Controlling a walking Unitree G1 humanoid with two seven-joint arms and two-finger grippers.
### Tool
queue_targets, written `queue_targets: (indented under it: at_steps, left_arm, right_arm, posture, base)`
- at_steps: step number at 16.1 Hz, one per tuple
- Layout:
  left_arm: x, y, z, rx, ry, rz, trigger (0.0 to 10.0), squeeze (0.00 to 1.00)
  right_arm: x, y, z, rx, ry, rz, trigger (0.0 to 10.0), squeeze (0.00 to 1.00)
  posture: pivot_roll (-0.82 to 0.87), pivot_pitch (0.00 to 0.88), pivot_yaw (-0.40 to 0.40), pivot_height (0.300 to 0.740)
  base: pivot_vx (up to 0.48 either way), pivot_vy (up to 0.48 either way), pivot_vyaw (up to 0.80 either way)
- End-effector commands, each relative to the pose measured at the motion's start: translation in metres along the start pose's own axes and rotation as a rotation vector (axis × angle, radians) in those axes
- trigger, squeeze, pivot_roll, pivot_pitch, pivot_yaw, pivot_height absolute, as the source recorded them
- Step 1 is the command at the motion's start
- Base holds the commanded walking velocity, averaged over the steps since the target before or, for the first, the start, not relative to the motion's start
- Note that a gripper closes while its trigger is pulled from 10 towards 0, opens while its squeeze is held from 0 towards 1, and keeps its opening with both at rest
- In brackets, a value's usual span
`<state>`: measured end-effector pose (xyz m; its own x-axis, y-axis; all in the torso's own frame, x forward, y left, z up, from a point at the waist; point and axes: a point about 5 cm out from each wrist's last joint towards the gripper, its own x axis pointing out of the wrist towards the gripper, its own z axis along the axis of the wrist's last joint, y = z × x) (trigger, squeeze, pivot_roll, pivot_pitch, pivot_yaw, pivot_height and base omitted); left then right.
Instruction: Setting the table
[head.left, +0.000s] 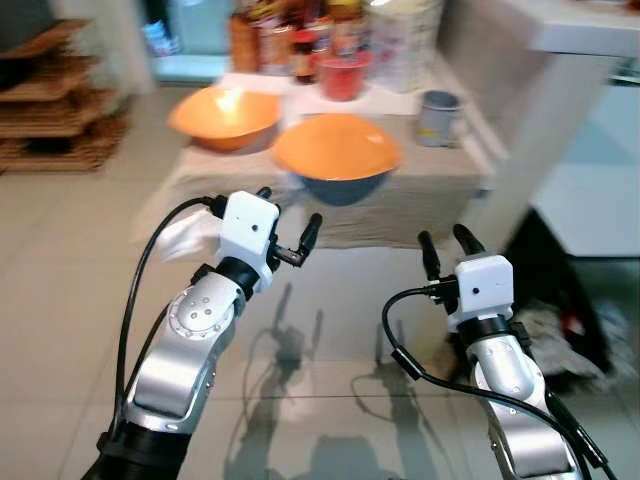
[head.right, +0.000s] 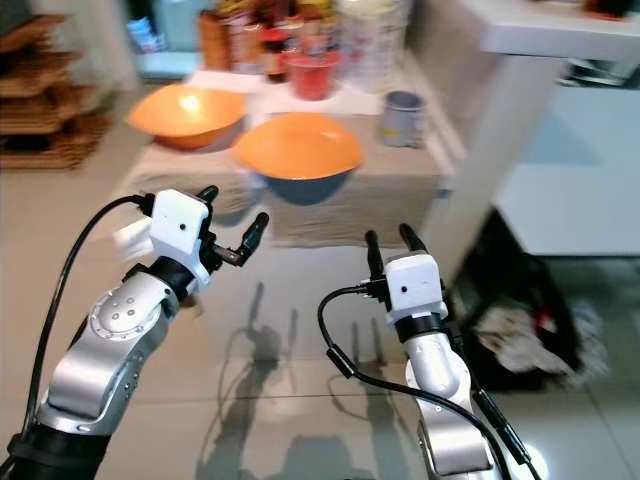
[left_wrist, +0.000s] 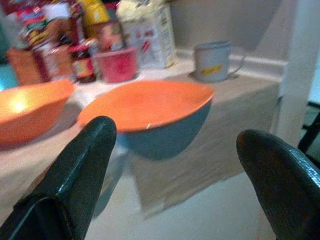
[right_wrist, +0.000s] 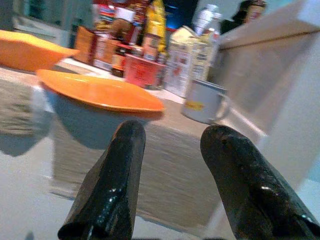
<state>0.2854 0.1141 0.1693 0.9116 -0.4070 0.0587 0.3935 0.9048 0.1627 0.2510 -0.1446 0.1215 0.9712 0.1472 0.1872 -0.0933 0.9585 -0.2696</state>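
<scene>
Right now I have both arms raised ahead of me, short of the low table (head.left: 440, 190) draped in a beige cloth. My left gripper (head.left: 288, 236) is spread wide with nothing in it, aimed toward the near bowl (head.left: 338, 155), orange inside and blue-grey outside, which sits at the table's front edge. My right gripper (head.left: 446, 245) is also released and empty, its fingers parted more narrowly, pointing toward the same side of the table.

A second orange bowl (head.left: 223, 117) sits further back to my left, a grey enamel mug (head.left: 438, 117) back to my right, and a red cup (head.left: 342, 76) stands among jars and cartons at the rear.

My worry is the near bowl. It sits so close to the edge that a push from an approaching finger, rather than a clean pinch on the rim, could slide it or tip it off onto the tiled floor (head.left: 330, 350). The cloth hangs loose over the front; catching it with a fingertip could drag everything on it. The views are blurred, so I judge depth to the rim poorly.
</scene>
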Motion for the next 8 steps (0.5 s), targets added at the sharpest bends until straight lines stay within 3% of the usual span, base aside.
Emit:
queue_targets:
  at_steps: [1, 8]
  left_arm:
    - [-0.001, 0.0, -0.001, -0.022, -0.011, 0.01, 10.0, 0.0]
    - [-0.002, 0.003, 0.013, 0.002, -0.096, 0.064, 10.0, 0.0]
  right_arm:
    - [0.001, -0.004, 0.002, -0.001, -0.011, -0.008, 10.0, 0.0]
    - [0.001, -0.003, 0.002, -0.004, -0.016, 0.011, 10.0, 0.0]
  posture:
    - [0.03, 0.0, -0.005, 0.74]
    - [0.04, 0.0, -0.019, 0.74]
  base:
    - [0.469, 0.0, 0.0]
    - [0.447, 0.0, 0.0]
